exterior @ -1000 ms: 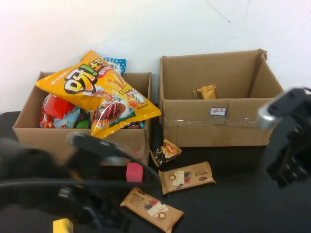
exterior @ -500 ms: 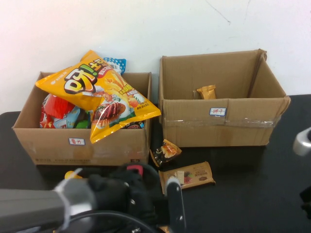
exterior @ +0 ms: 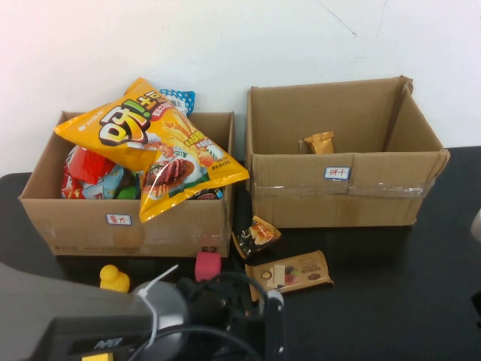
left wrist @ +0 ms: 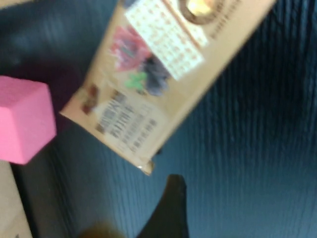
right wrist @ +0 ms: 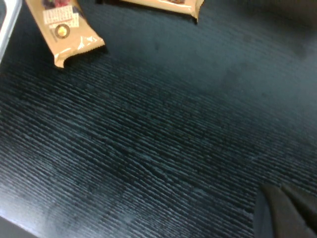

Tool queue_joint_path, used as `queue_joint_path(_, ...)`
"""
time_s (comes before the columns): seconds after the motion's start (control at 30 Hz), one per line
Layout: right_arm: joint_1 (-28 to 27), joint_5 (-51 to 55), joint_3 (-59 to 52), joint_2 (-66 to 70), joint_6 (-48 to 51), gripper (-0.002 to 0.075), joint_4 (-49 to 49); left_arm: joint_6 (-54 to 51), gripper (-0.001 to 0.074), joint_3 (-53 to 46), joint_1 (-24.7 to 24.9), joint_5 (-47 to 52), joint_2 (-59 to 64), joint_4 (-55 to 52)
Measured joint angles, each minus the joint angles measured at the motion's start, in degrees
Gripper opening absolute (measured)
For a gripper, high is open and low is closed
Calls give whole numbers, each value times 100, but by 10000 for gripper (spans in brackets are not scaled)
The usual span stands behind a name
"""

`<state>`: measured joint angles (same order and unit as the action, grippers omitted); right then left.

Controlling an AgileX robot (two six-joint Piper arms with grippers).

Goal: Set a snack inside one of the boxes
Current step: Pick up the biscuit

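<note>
A brown snack bar lies on the black table, right under my left gripper. Only one dark finger shows, with bare table beside it, so the gripper looks open and empty. In the high view my left arm covers that bar. A second brown bar and a small dark snack packet lie in front of the right box, which holds one small orange snack. My right gripper hovers over bare table, fingers together, empty.
The left box is heaped with snack bags, a big yellow one on top. A pink cube and a yellow duck sit in front of it. The cube shows beside the bar in the left wrist view.
My left arm has dropped lower over the near bar, uncovering the pink cube and yellow duck. My right arm has pulled back to the right edge, almost out of the high view.
</note>
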<state>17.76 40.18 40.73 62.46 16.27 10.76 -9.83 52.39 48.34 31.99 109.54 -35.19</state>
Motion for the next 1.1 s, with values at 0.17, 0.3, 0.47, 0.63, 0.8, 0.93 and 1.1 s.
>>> queue_joint_path(0.17, 0, -100, -9, 0, 0, 3, 27, -228, 609, 544, 0, 321, 156, 698)
queue_joint_path(0.3, 0, -171, -9, 0, 0, 3, 50, -358, 587, 1107, 0, 498, 412, 1031)
queue_joint_path(0.47, 0, -171, -9, 0, 0, 3, 49, -963, 583, 1598, 0, 687, 813, 1299)
queue_joint_path(0.63, 0, -171, -9, 0, 0, 3, 93, -1683, 583, 1863, 0, 832, 955, 1766)
queue_joint_path(0.8, 0, -192, -9, 0, 0, 3, 129, -2409, 583, 1869, -137, 832, 965, 2089)
queue_joint_path(0.93, 0, -193, -9, 0, 0, 2, 169, -2960, 582, 1869, -538, 830, 977, 2383)
queue_joint_path(1.1, 0, -250, -9, 0, 0, 2, 210, -3091, 582, 1869, -928, 738, 977, 2462)
